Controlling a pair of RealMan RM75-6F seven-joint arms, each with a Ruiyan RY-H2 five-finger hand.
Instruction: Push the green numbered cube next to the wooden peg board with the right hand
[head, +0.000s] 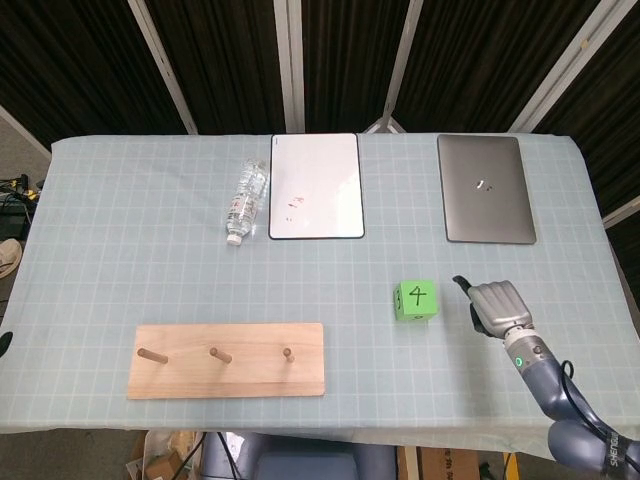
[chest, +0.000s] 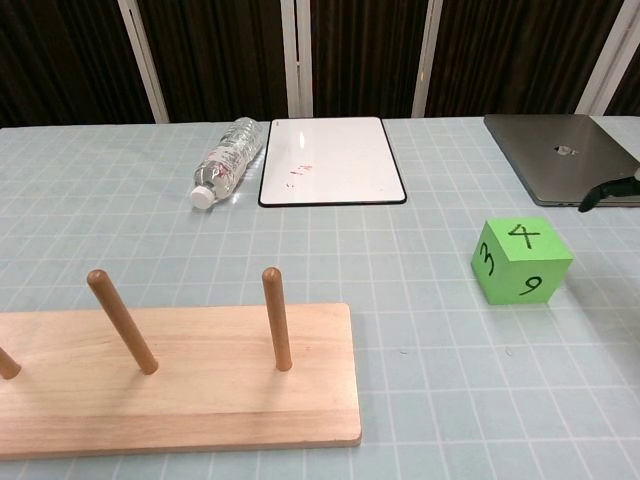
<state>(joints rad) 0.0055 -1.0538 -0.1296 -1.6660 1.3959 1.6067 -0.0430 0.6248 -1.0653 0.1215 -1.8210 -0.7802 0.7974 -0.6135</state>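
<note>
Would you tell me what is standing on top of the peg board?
Three wooden pegs stand on the peg board, leaning slightly. Nothing hangs on them. The chest view cuts off the board's left part, showing only two pegs fully.

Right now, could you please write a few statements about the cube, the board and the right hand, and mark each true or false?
1. The right hand is touching the cube. False: a gap shows between them.
2. The cube's top face shows a 4. True.
3. The cube sits against the board. False: it lies well apart, to the board's right.
4. The bottle lies beside the whiteboard. True.
5. The laptop is open. False: its lid is closed.
</note>
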